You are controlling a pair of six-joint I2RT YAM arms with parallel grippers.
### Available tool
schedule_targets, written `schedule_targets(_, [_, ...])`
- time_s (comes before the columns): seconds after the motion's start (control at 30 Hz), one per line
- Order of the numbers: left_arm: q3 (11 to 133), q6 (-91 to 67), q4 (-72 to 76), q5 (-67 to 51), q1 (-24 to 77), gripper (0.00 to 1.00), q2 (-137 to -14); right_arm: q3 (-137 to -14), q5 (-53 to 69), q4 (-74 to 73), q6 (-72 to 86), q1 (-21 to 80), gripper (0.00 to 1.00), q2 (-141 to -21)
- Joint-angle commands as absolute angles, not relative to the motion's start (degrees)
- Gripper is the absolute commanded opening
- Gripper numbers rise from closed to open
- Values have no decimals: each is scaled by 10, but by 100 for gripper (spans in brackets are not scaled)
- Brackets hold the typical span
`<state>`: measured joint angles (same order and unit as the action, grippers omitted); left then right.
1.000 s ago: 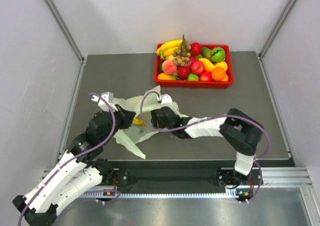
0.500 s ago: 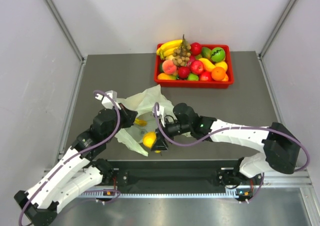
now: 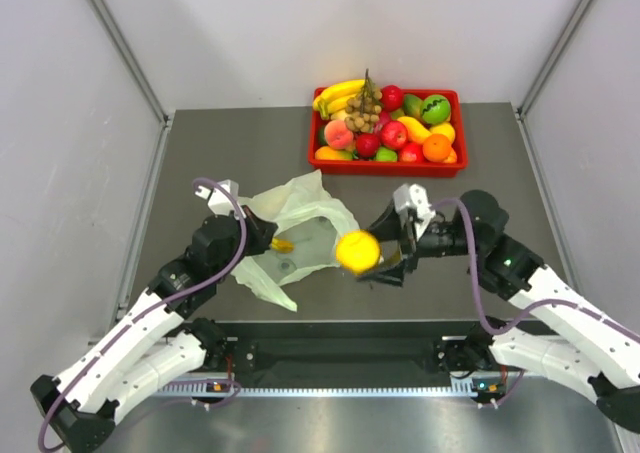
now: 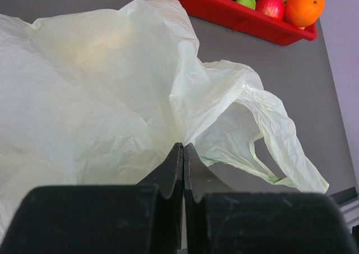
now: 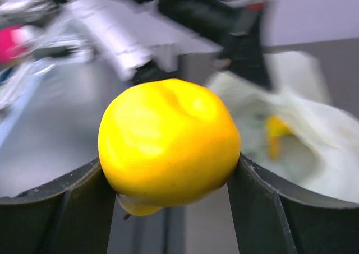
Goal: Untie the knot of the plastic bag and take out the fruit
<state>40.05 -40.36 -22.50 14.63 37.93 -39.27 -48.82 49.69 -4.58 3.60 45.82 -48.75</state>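
Fruit, one round yellow fruit [image 3: 357, 251], clasped between the two dark fingers of the right gripper [image 3: 374, 257]; in the right wrist view the fruit [image 5: 168, 144] fills the gap of that gripper [image 5: 168, 170], a finger pressed to either side. Position: over the grey table [image 3: 230, 143], just beside the right edge of the plastic bag [image 3: 300, 213] and outside it. Bag: pale green, translucent, crumpled, lying open on the table between the two arms. Left gripper [image 3: 262, 235] at the bag's left side; in the left wrist view its fingers [image 4: 183, 170] are closed tight together on a fold of the film [image 4: 101, 97], with one handle loop [image 4: 280, 147] trailing slack to the right. Small yellow piece [image 3: 283, 243] inside the bag, seen blurred in the right wrist view [image 5: 275, 132]. Red tray [image 3: 385, 168] at the far side of the table, close to the bag, holding a banana bunch [image 3: 340, 93], tan berry cluster [image 3: 365, 108], green dark-marked fruit [image 3: 436, 108], orange [image 3: 436, 148] and other pieces.
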Motion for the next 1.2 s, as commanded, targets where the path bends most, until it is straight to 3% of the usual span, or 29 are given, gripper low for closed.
schedule_targets(0.0, [414,-397,-183,152,380,0,-399,-527,193,-68,50,417,0,-506])
schedule_targets(0.1, [413,-400,-179,144,380,0,-406,-613,-52,-115,58,376,0,-606])
schedule_targets(0.2, [418,-400,-184,142,380,0,-406,-713,-163,-133,86,314,0,-734])
schedule_targets(0.43, [439,-400,-221,148,379,0,-384,-861,-248,-70,129,201,0,-950])
schedule_targets(0.7, [433,-404,-245,156,380,0,-356,-1119,-214,-161,83,160,5,-1161])
schedule_targets(0.87, [429,-407,-242,147,380,0,-358,-1233,-217,-187,43,159,19,-1257])
schedule_targets(1.17, [426,-407,-250,153,379,0,-344,-1267,-221,-184,-18,154,35,-1295])
